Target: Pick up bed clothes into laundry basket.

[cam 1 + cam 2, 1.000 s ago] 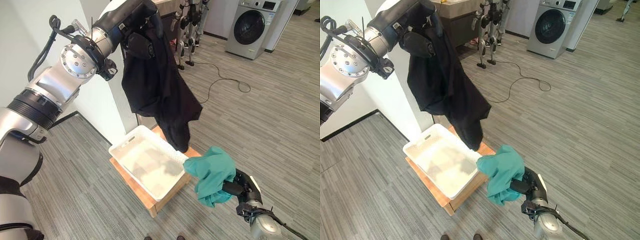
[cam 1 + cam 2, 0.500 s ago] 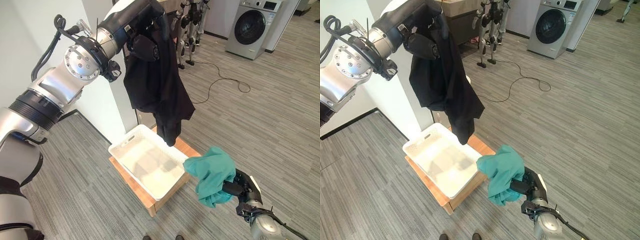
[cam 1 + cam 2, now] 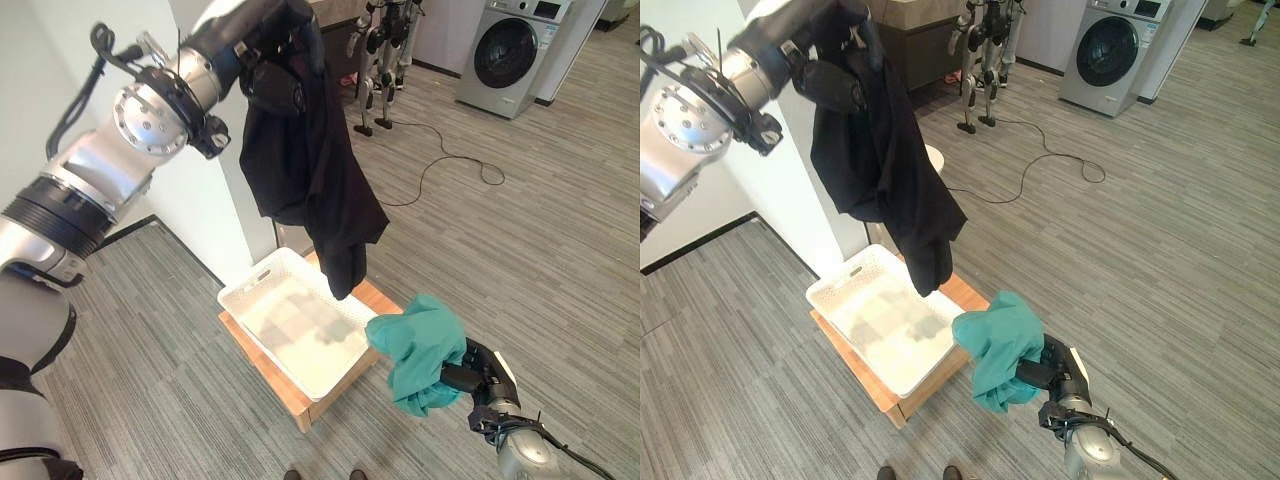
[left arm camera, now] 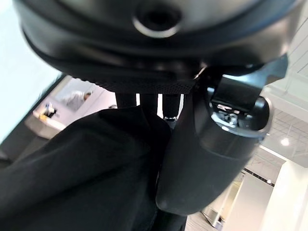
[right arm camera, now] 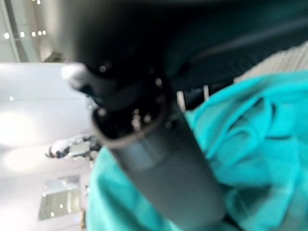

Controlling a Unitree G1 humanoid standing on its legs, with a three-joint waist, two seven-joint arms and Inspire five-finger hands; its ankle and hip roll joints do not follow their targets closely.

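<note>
The left hand (image 3: 280, 85) grips the black garment (image 3: 312, 175) high, so its tail hangs clear above the white basket (image 3: 298, 325); the right hand (image 3: 470, 375) clutches the teal cloth (image 3: 420, 345) just right of it

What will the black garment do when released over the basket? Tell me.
The black garment hangs in long limp folds from the left hand, so it is probably floppy. Its tail dangles over the white basket, so it should likely crumple inside.
</note>
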